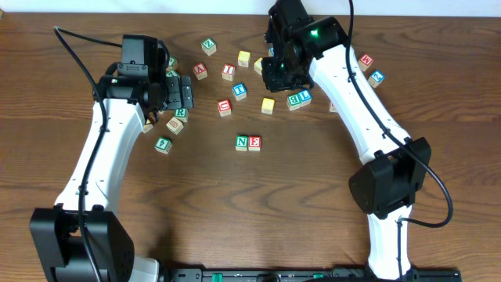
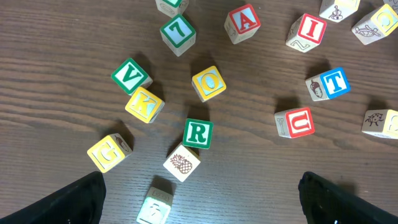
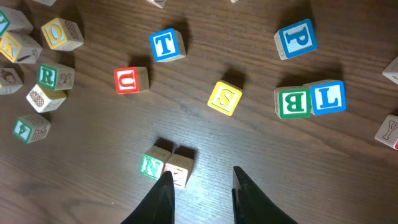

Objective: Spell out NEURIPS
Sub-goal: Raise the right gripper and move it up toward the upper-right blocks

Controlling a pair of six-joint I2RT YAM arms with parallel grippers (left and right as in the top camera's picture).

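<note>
A green N [image 1: 242, 142] and a red E [image 1: 254, 142] stand side by side on the table, seen too as N [image 3: 152, 165] and E [image 3: 178, 167]. The red U [image 3: 130, 79], green R [image 2: 198, 133], red I [image 2: 308, 31], blue P [image 3: 295, 38] and yellow S [image 3: 225, 98] lie scattered. My right gripper [image 3: 202, 172] hovers high above the table near the yellow S, jaws a little apart and empty. Its arm hides the P from overhead. My left gripper [image 2: 199, 199] is wide open above the table near the R, holding nothing.
Other cubes lie around: blue T [image 3: 166, 45], green B [image 3: 292, 102] beside blue L [image 3: 326, 96], red A [image 2: 244, 23], yellow O [image 2: 209, 83], green V [image 2: 130, 76], yellow K [image 2: 144, 104], yellow G [image 2: 109, 151], and a pineapple cube [image 2: 182, 163].
</note>
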